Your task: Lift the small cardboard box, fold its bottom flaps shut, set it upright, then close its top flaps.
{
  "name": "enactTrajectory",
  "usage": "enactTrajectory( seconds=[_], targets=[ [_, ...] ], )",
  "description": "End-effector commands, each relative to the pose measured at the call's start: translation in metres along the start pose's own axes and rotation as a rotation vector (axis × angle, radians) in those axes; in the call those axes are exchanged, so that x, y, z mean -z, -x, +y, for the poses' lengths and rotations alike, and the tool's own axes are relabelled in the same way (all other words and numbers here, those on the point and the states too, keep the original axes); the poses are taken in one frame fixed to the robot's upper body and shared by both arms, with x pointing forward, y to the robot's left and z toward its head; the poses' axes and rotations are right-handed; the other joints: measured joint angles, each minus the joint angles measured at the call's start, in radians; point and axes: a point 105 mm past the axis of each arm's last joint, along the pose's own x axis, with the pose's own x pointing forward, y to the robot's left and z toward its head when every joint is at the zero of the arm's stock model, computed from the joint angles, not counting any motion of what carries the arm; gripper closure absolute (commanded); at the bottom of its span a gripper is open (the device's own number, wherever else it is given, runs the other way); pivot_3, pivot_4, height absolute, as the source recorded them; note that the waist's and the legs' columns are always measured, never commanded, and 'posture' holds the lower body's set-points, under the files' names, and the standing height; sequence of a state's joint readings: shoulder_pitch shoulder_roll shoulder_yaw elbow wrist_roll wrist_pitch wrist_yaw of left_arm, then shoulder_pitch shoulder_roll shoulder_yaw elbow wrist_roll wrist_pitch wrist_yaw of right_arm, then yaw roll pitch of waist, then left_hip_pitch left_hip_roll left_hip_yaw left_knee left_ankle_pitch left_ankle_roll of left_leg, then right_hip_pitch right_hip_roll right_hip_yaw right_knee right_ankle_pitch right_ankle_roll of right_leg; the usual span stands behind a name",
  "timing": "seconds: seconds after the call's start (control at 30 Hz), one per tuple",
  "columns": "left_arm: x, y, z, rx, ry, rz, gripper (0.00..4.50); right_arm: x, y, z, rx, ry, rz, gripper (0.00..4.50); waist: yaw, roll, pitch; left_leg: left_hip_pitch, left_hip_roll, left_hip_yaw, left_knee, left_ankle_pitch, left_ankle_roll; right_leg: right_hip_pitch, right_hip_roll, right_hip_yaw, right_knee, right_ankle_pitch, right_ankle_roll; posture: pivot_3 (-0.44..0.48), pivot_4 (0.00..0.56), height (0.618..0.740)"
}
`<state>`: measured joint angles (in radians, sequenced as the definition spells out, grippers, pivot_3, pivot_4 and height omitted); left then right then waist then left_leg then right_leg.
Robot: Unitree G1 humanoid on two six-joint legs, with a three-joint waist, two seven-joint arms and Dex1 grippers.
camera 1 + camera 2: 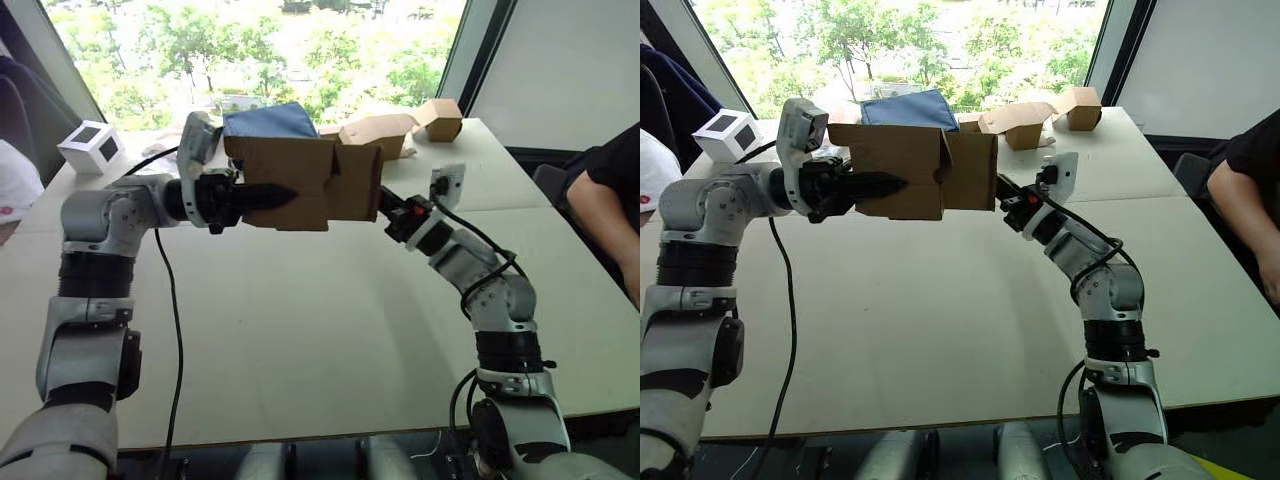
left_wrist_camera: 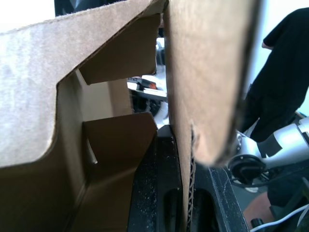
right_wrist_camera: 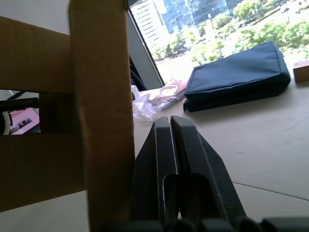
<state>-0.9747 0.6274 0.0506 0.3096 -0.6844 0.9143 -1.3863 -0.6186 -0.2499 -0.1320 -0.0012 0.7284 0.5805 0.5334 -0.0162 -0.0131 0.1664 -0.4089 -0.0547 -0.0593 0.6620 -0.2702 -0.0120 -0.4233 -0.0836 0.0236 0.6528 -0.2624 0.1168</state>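
Observation:
The small cardboard box [image 1: 300,180] is held on its side in the air above the table, between my two arms. My left gripper [image 1: 275,196] is shut on one of its cardboard panels; in the left wrist view the panel [image 2: 193,96] stands between the two black fingers [image 2: 154,193]. Flaps [image 2: 120,140] at that end are folded partly inward, and I cannot tell whether they are the bottom flaps or the top flaps. My right gripper [image 3: 170,121] is shut with nothing between its fingers, and it rests against the box's right side [image 1: 985,170].
A blue bag [image 1: 270,120] lies at the back of the pale table [image 1: 300,320], with lighter tan cardboard boxes [image 1: 385,130] to its right. A white cube with dark panels [image 1: 92,146] sits at the back left. A person's arm [image 1: 605,210] is at the table's right edge.

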Motion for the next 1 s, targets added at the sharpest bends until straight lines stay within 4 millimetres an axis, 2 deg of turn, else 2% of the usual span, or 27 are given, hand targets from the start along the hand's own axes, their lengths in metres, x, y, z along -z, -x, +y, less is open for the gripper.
enactTrajectory(
  seconds=[0.03,0.27,0.47,0.7,0.73,0.77,0.93,1.0],
  targets=[
    [-0.011,0.003,-0.003,0.0,-0.043,-0.02,4.5,-0.013,0.003,0.024,-0.103,-0.028,-0.069,4.48,0.002,0.0,0.0,0.0,0.0,0.0,0.0,0.0,0.0,0.0,0.0,0.0,0.0,0.0,0.0,0.0,0.15,0.74],
    [-0.011,0.006,0.002,-0.015,-0.032,-0.034,4.5,-0.02,0.01,0.04,-0.163,-0.197,-0.156,4.48,-0.003,0.0,0.0,0.0,0.0,0.0,0.0,0.0,0.0,0.0,0.0,0.0,0.0,0.0,0.0,0.0,0.15,0.74],
    [-0.011,0.005,0.002,-0.009,-0.031,-0.033,4.5,-0.017,0.012,0.051,-0.198,-0.329,-0.203,4.48,-0.003,0.0,0.0,0.0,0.0,0.0,0.0,0.0,0.0,0.0,0.0,0.0,0.0,0.0,0.0,0.0,0.15,0.74],
    [-0.01,0.003,0.002,-0.002,-0.028,-0.034,4.5,-0.011,0.009,0.052,-0.186,-0.383,-0.222,4.48,-0.003,0.0,0.0,0.0,0.0,0.0,0.0,0.0,0.0,0.0,0.0,0.0,0.0,0.0,0.0,0.0,0.15,0.74],
    [-0.01,0.003,0.002,-0.002,-0.027,-0.035,4.5,-0.01,0.009,0.052,-0.184,-0.391,-0.228,3.98,-0.003,0.0,0.0,0.0,0.0,0.0,0.0,0.0,0.0,0.0,0.0,0.0,0.0,0.0,0.0,0.0,0.15,0.74],
    [-0.01,0.003,0.001,-0.002,-0.027,-0.036,4.5,-0.011,0.01,0.052,-0.185,-0.401,-0.236,3.75,-0.003,0.0,0.0,0.0,0.0,0.0,0.0,0.0,0.0,0.0,0.0,0.0,0.0,0.0,0.0,0.0,0.15,0.74],
    [-0.011,0.002,0.001,0.001,-0.031,-0.042,4.5,-0.012,0.01,0.054,-0.207,-0.481,-0.271,1.74,-0.004,0.0,0.0,0.0,0.0,0.0,0.0,0.0,0.0,0.0,0.0,0.0,0.0,0.0,0.0,0.0,0.15,0.74],
    [-0.012,0.002,0.001,0.001,-0.033,-0.05,4.5,-0.013,0.01,0.055,-0.217,-0.509,-0.283,1.74,-0.003,0.0,0.0,0.0,0.0,0.0,0.0,0.0,0.0,0.0,0.0,0.0,0.0,0.0,0.0,0.0,0.15,0.74]
  ],
)
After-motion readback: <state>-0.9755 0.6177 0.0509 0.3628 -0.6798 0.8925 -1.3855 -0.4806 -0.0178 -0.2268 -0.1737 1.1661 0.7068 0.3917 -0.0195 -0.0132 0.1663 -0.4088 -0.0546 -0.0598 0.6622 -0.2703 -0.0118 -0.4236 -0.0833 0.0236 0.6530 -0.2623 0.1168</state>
